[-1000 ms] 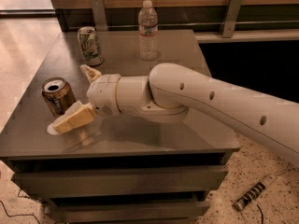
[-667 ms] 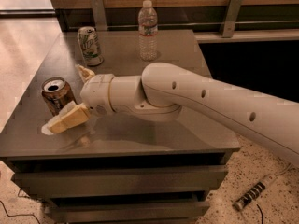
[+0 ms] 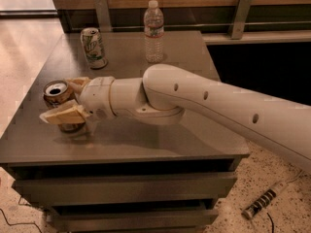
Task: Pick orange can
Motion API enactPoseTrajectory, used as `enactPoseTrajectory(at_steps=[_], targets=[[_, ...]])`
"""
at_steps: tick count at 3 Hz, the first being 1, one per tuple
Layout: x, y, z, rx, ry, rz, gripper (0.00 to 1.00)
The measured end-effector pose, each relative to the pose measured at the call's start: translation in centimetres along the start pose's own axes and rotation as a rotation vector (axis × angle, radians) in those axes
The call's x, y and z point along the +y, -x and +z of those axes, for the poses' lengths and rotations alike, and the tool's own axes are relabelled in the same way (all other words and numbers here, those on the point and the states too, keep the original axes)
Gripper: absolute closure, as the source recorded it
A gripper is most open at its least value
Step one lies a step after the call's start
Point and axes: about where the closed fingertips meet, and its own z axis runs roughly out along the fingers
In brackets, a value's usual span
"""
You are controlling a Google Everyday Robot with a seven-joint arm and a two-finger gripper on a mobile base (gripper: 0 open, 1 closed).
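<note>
The dark grey flat-topped table [image 3: 146, 140] carries everything. The thick white robot arm [image 3: 218, 101] reaches across it from the right side, and at its end sits the gripper [image 3: 60, 102], low over the table's left part.

Well beyond the gripper and to its right stands the clear plastic water bottle [image 3: 154, 30]. The white and green drink can [image 3: 94, 47] stands beyond the gripper too, nearer to it, but apart. Neither of them is the goal.

The orange-brown drink can with the silver top [image 3: 54, 92] stands upright on the table, directly inside the gripper. One pale finger [image 3: 65, 115] crosses in front of its lower body and the other finger lies at its far right side.

What has changed in the last second: the gripper was beside the orange can, with the near finger to its right, and now it has moved to the left, so that the can is between the two fingers. The can itself has not moved. The fingers are less widely spread than before, so I judge the hand is closing but not yet gripping; whether a finger already touches the can I cannot tell.

For the task this means that the approach seems finished. What is left is to finish closing on the can and lift it.
</note>
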Motion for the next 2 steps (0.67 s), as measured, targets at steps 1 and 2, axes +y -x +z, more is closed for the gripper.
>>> enactPoseTrajectory(at_steps=[1,2], targets=[[0.15,0.14,0.13,-0.001,0.003,-0.002,0.6],[0.36,0.33,0.32,-0.001,0.008,-0.005,0.91]])
